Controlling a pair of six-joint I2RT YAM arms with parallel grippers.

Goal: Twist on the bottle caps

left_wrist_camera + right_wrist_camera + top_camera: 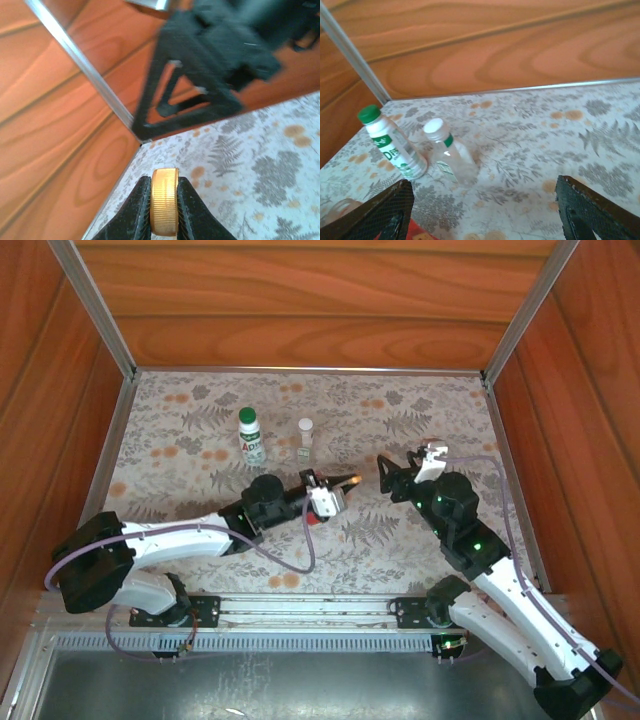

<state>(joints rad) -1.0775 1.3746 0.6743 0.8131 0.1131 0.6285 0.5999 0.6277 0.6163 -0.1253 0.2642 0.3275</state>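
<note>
Left pincer [165, 187]: clamped on the orange cap [164, 205], which sits edge-on between the fingers, low centre of the left wrist view.
Right pincer [485, 192]: fingers wide apart with nothing between them, facing the left pincer at mid-frame in the top view.
Capped bottles: the white bottle [249, 437] wearing the green cap [247, 415] and the clear bottle [304, 440] wearing the white cap [305, 424] stand upright side by side, upper middle of the top view.
Red bottle [312, 521]: a red patch on the tabletop [430, 420], just below the left pincer (too little shows to tell its pose).
Risk: gripped only across its top and underside, the orange cap could pivot or pop out. If it meets the neck tilted, it would likely cross-thread. An unheld bottle may spin or tip under the twist.
</note>
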